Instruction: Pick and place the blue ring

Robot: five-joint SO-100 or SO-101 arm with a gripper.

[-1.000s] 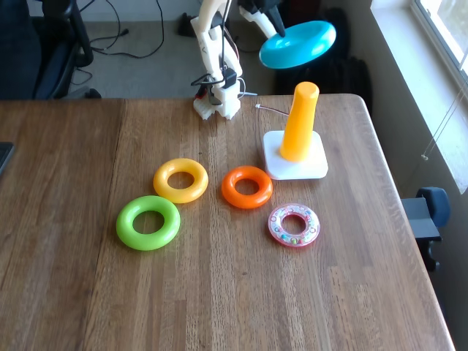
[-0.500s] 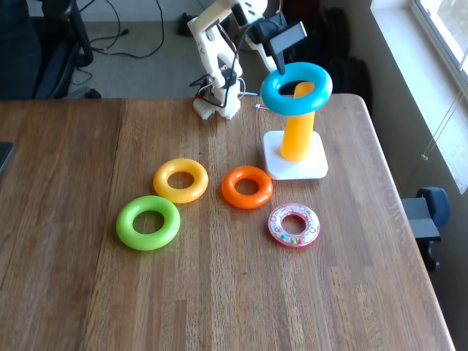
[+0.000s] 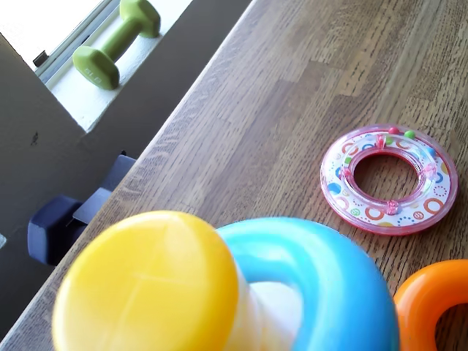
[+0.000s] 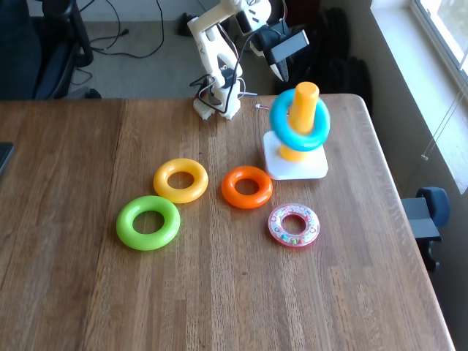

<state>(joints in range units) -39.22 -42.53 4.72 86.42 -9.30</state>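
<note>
The blue ring [image 4: 319, 126] hangs tilted around the yellow peg [image 4: 305, 99], which stands on a white base [image 4: 314, 167] at the table's back right. My gripper [image 4: 284, 58] is just above and behind the peg, open and apart from the ring. In the wrist view the peg's rounded top [image 3: 146, 285] fills the lower left, with the blue ring [image 3: 344, 285] below it around the shaft.
A yellow ring [image 4: 164, 180], an orange ring [image 4: 247, 199], a green ring [image 4: 128, 223] and a pink transparent ring [image 4: 278, 226] lie on the wooden table in front of the peg. The table's right edge [image 4: 398, 219] is close. A green dumbbell [image 3: 117, 44] lies on the windowsill.
The blue ring came down from the air onto the peg, left my gripper and slid lower along the shaft. My gripper stayed above it.
</note>
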